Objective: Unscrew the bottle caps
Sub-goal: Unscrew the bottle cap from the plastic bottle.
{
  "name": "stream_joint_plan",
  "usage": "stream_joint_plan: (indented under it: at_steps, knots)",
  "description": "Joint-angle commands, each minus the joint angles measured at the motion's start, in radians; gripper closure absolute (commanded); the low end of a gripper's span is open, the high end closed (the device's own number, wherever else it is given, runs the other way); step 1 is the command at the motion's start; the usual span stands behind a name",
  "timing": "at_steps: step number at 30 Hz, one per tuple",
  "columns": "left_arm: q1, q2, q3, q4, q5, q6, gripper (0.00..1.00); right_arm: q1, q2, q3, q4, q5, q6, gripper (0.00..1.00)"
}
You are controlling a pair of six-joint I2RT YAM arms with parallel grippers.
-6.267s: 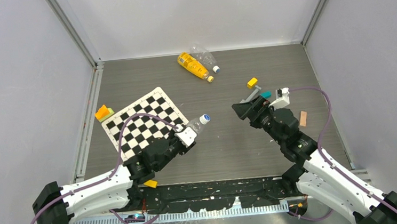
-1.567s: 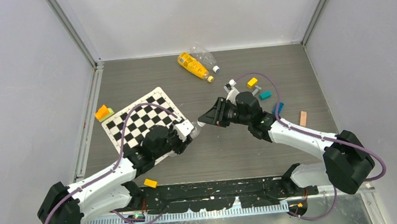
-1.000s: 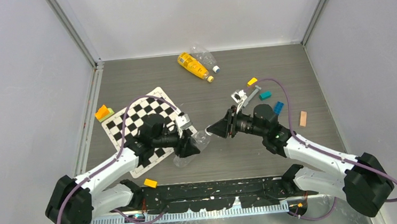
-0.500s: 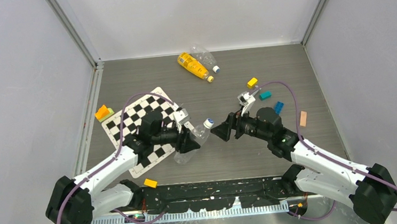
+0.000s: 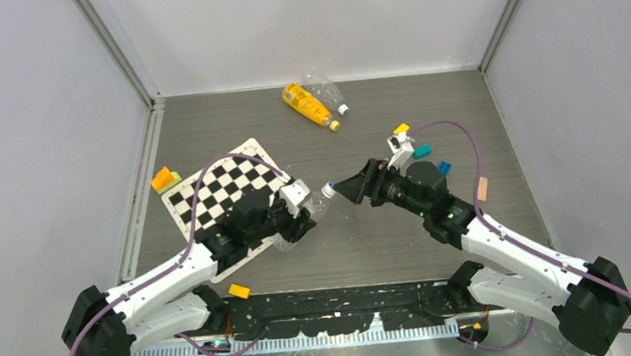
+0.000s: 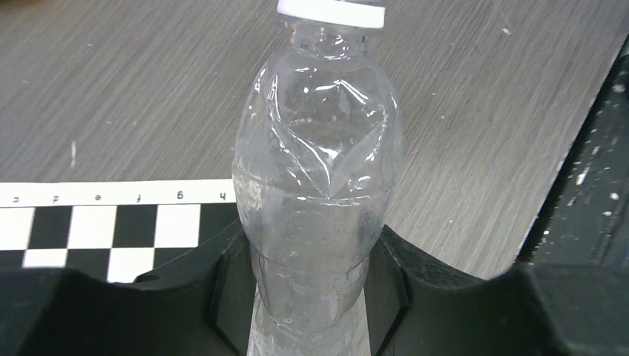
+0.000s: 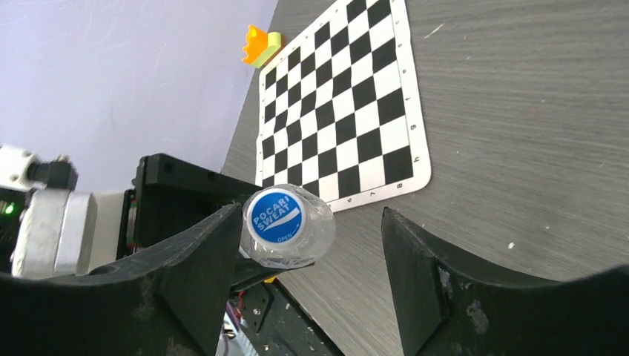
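Note:
My left gripper (image 5: 295,220) is shut on the body of a clear crinkled bottle (image 6: 315,170) and holds it off the table, neck pointing right. Its white cap (image 5: 327,189) has a blue printed top (image 7: 276,216). My right gripper (image 5: 344,189) is open right at the cap. In the right wrist view the cap sits between the fingers, close against the left finger (image 7: 215,245) and apart from the right one. A yellow-orange bottle (image 5: 306,104) with a yellow cap (image 5: 335,126) and another clear bottle (image 5: 324,87) with a pale cap (image 5: 343,109) lie at the back.
A chessboard mat (image 5: 211,190) lies under my left arm. An orange and green block (image 5: 162,179) sits left of it and a yellow block (image 5: 238,291) near the front edge. Yellow (image 5: 401,128), teal (image 5: 422,150) and blue (image 5: 444,168) blocks and a tan piece (image 5: 482,188) lie at the right.
My left gripper has swung the bottle so its cap sits a little higher and farther back. My right gripper drew back, then came in again, level with the cap.

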Motion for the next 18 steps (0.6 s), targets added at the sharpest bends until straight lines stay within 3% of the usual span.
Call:
stream_joint_plan:
  at_steps: [1, 5, 14, 16, 18]
  knots:
    - [-0.037, -0.015, -0.001, 0.025, -0.14, 0.071, 1.0, 0.002, 0.074, 0.05, 0.104, -0.031, 0.117, 0.27]
    - [-0.044, -0.018, -0.009, 0.035, -0.142, 0.078, 1.0, 0.002, 0.122, 0.07, 0.115, -0.081, 0.128, 0.36]
    - [-0.052, -0.005, -0.017, 0.049, -0.142, 0.077, 1.0, 0.002, 0.177, 0.072, 0.182, -0.127, 0.144, 0.38]
    - [-0.054, -0.004, -0.017, 0.047, -0.142, 0.077, 1.0, 0.002, 0.191, 0.074, 0.189, -0.134, 0.145, 0.44]
    - [-0.054, -0.008, -0.02, 0.048, -0.141, 0.075, 1.0, 0.002, 0.203, 0.075, 0.196, -0.144, 0.139, 0.58]
